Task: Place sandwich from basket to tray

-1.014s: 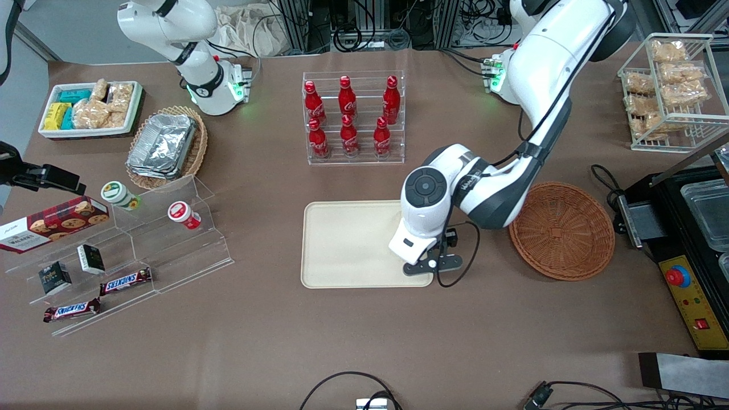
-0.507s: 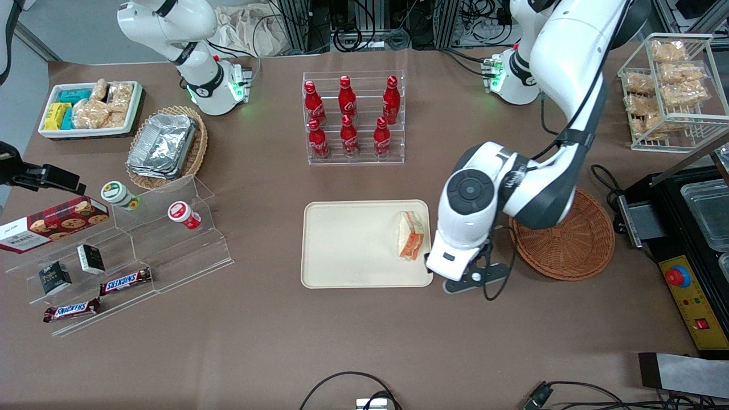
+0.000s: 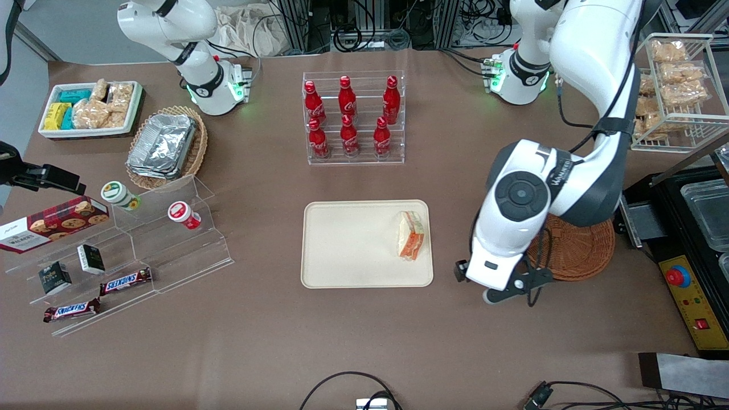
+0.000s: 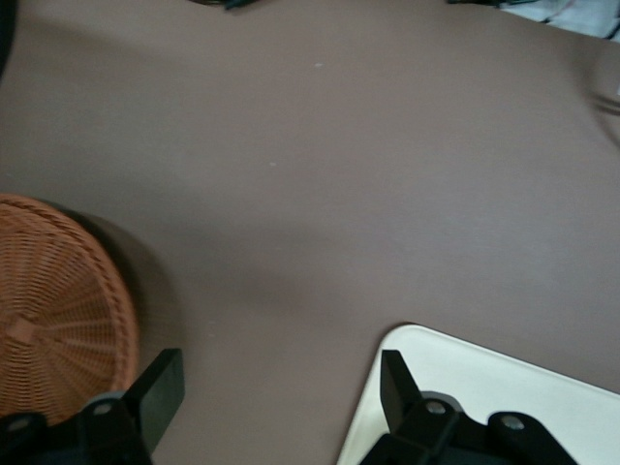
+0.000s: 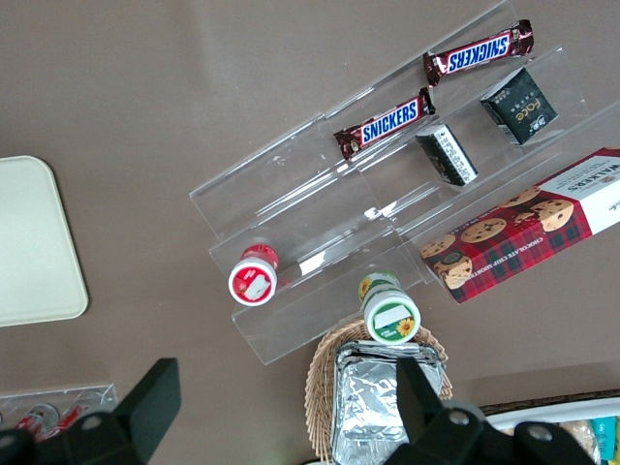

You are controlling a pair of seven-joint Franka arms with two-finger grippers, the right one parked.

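The sandwich (image 3: pixel 411 235), a wrapped white wedge with orange and green filling, lies on the cream tray (image 3: pixel 353 245) near the tray's edge that faces the basket. No part of the arm touches it. The reddish-brown wicker basket (image 3: pixel 581 250) is half covered by the arm, and the part that shows holds nothing. My gripper (image 3: pixel 495 279) hangs over bare table between tray and basket. In the left wrist view the gripper (image 4: pixel 279 387) is open with only tablecloth between its fingers. One finger sits over the tray's corner (image 4: pixel 484 397), the other near the basket (image 4: pixel 48 300).
A clear rack of red bottles (image 3: pixel 353 117) stands farther from the front camera than the tray. A stepped acrylic shelf (image 3: pixel 131 245), a foil-container basket (image 3: pixel 168 148) and a white bin (image 3: pixel 91 108) lie toward the parked arm's end. A wire rack (image 3: pixel 675 85) and black machine (image 3: pixel 695 239) flank the basket.
The gripper has drawn away from over the tray toward the basket. The sandwich, hidden under the hand about two seconds ago, now lies uncovered on the tray.
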